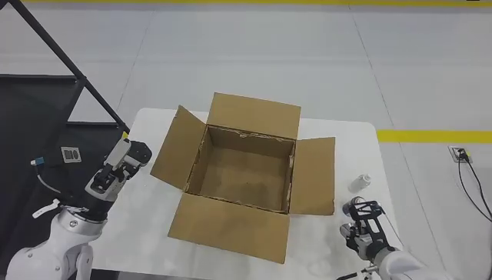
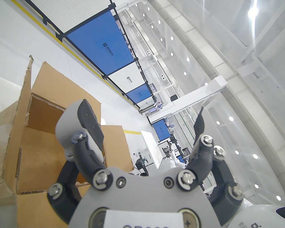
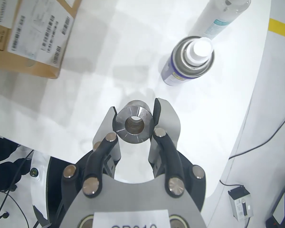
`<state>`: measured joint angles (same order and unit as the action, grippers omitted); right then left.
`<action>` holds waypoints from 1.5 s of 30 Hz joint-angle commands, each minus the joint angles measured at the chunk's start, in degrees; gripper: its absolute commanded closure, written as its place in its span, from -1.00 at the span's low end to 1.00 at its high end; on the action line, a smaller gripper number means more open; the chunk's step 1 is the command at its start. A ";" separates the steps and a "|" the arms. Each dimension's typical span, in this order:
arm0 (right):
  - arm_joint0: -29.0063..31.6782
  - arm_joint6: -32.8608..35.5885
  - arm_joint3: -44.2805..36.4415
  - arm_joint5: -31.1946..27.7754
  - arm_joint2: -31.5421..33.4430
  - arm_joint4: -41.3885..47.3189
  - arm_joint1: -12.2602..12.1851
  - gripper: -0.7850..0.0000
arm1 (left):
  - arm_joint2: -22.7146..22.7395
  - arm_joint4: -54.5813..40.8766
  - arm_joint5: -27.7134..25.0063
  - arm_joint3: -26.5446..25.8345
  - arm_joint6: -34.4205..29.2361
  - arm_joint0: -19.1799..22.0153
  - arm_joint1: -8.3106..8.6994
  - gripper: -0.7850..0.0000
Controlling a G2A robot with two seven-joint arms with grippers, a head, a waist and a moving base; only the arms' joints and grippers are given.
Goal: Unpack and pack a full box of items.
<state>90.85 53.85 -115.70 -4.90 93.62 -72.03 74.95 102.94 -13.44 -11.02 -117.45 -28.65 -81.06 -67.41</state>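
Box (image 1: 240, 176) shown empty at worktop (image 3: 133, 36) centre; spray can (image 3: 187, 62), bottle (image 3: 218, 17) stood at its 4 o'clock. Metal cylinder (image 3: 125, 117) clamped in right claw (image 3: 135, 107); left claw (image 2: 143, 110) spread, unladen, at 9 o'clock. Repacking judged outstanding.

Bottle (image 3: 224, 8) top beyond the edge

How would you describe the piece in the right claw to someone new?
Find the open cardboard box in the middle of the white table, then the spray can and clear bottle on the robot's right of it. Beside the can, clamped in the right claw, is a short metal cylinder with a hole: bare and unlabelled, unlike both.
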 commanded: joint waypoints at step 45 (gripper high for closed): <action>5.23 -9.57 -6.16 3.81 6.69 7.82 -0.97 -1.00 | 0.00 0.00 0.00 0.00 0.00 0.00 0.00 -1.00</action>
<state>96.09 44.26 -121.87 -1.11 100.32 -64.13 73.99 102.94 -13.44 -11.02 -117.45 -28.65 -81.06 -67.41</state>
